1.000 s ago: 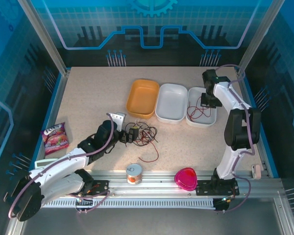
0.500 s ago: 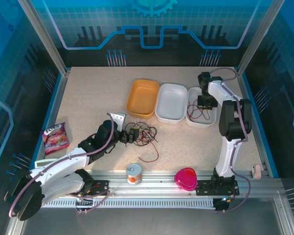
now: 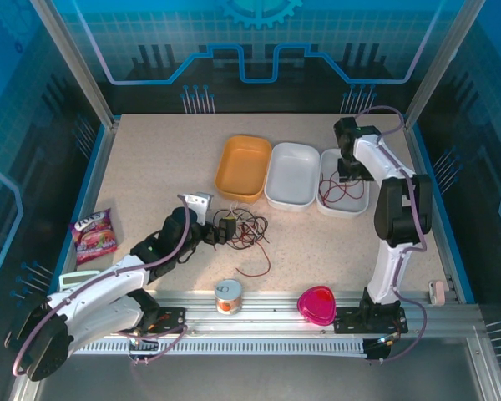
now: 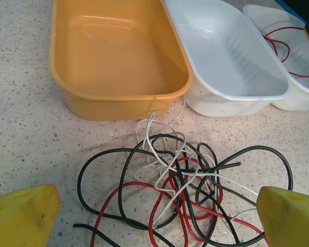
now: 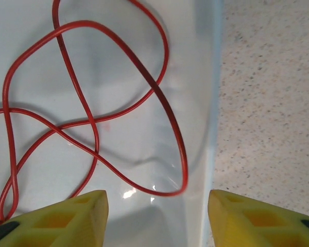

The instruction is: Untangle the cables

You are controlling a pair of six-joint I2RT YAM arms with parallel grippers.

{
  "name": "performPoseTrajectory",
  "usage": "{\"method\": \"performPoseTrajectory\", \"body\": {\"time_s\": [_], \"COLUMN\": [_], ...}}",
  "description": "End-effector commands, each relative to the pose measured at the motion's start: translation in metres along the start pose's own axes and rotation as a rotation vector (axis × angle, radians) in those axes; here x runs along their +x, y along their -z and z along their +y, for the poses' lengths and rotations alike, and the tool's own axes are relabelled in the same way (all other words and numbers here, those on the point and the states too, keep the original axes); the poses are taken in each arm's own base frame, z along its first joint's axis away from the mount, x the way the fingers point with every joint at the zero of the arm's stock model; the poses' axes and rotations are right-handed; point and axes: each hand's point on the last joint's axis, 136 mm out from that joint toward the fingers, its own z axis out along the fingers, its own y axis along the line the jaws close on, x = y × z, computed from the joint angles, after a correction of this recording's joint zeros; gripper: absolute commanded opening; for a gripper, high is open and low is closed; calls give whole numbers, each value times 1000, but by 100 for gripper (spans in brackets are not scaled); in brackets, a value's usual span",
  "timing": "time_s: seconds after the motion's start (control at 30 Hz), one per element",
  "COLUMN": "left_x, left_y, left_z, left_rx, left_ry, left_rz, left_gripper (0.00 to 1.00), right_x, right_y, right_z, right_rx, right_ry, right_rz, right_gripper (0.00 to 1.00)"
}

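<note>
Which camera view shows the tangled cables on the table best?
The left wrist view: the tangle lies close up, its black, red and whitish strands distinct where they cross. The top external view shows the tangle small, strands hard to separate. The right wrist view looks at a separate red cable in a white tray.

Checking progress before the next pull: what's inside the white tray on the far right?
A red cable lies looped in the tray, under the open right pincer. The arm covers the tray's far end.
</note>
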Motion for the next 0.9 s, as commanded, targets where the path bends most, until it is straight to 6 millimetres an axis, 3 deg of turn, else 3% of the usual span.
{"method": "performPoseTrajectory", "body": {"time_s": [0.0,0.13,0.23,0.43,0.53,0.63,0.87], "left_x": [-5,-5,-6,-6,-4,-1,1], "left_y": [1,1,0,-3,-5,-7,-10], "left_z": [2,2,2,6,14,20,25], "left_rx": [-4,-6,-9,-37,-86,-121,-126], "left_ry": [15,16,18,70,129,195,309], "left_rz": [-28,-29,-30,-21,-5,7,9], "left_gripper": [99,99,99,99,99,99,99], "right_x": [-3,-4,-3,11,28,50,104], "right_y": [25,40,59,111,137,160,172], "right_z": [-11,-7,4,41,65,88,116], "right_rx": [22,-21,-80,-229,-332,-458,-601], "right_ry": [-9,-13,8,85,115,130,113], "right_rz": [-44,-83,-142,-307,-386,-449,-489], "right_gripper": [56,59,67,86,99,100,100]}}
